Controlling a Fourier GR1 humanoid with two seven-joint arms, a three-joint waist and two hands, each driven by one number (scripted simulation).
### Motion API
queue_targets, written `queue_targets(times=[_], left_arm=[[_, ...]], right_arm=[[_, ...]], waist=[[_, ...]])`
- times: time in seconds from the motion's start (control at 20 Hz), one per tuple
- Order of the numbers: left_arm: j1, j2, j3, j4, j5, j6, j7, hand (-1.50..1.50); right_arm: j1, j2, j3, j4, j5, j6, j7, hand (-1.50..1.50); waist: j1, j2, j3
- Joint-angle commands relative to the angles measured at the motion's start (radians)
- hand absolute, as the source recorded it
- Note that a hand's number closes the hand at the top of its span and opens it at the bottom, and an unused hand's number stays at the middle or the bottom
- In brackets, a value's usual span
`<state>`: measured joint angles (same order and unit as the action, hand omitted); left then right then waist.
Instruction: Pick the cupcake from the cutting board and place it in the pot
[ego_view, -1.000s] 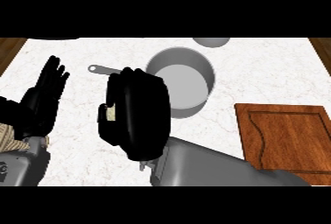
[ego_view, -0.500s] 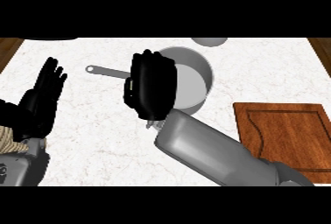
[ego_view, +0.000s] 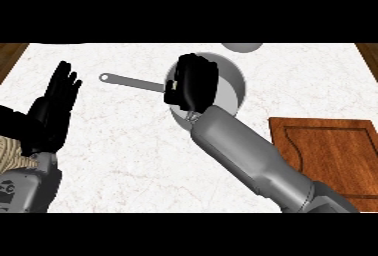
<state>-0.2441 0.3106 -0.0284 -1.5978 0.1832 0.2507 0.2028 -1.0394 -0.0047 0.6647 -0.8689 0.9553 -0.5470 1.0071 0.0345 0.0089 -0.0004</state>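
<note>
My right hand (ego_view: 193, 82) hangs over the grey pot (ego_view: 230, 80), fingers curled round the cupcake (ego_view: 170, 92). Only a pale sliver of the cupcake shows at the hand's left edge. The pot's long handle (ego_view: 131, 82) points to the left. The wooden cutting board (ego_view: 332, 155) lies at the right with nothing on it. My left hand (ego_view: 52, 107) rests open at the left edge, fingers up.
A grey round object (ego_view: 242, 46) sits at the back edge of the white marble counter (ego_view: 133, 160), just behind the pot. Brown wood shows past the counter's far corners.
My right hand has carried the cupcake up and to the right, from the counter left of the pot to over the pot. The left hand has not moved.
</note>
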Motion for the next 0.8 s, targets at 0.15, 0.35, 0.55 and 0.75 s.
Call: queue_targets(times=[0.15, 0.35, 0.55, 0.75], left_arm=[[0.03, 0.025, 0.03, -0.018, 0.03, -0.051, -0.003, 0.0], [-0.005, 0.024, 0.036, -0.044, 0.035, -0.041, 0.039, 0.0], [-0.001, -0.008, 0.011, -0.003, -0.004, -0.022, -0.005, 0.0], [0.006, 0.005, 0.047, 0.037, 0.006, -0.036, -0.026, 0.0]], right_arm=[[0.085, 0.005, -0.108, 0.072, -0.26, -0.121, -0.161, -1.5], [0.058, 0.005, -0.157, 0.067, -0.438, -0.124, -0.342, -1.5], [0.128, 0.005, -0.178, -0.007, -0.556, -0.282, -0.513, -1.5], [0.176, 0.005, -0.227, -0.107, -0.656, -0.343, -0.634, -1.5]], waist=[[0.014, 0.005, 0.001], [0.024, 0.006, 0.002], [0.02, 0.01, 0.003], [-0.009, 0.0, 0.002]])
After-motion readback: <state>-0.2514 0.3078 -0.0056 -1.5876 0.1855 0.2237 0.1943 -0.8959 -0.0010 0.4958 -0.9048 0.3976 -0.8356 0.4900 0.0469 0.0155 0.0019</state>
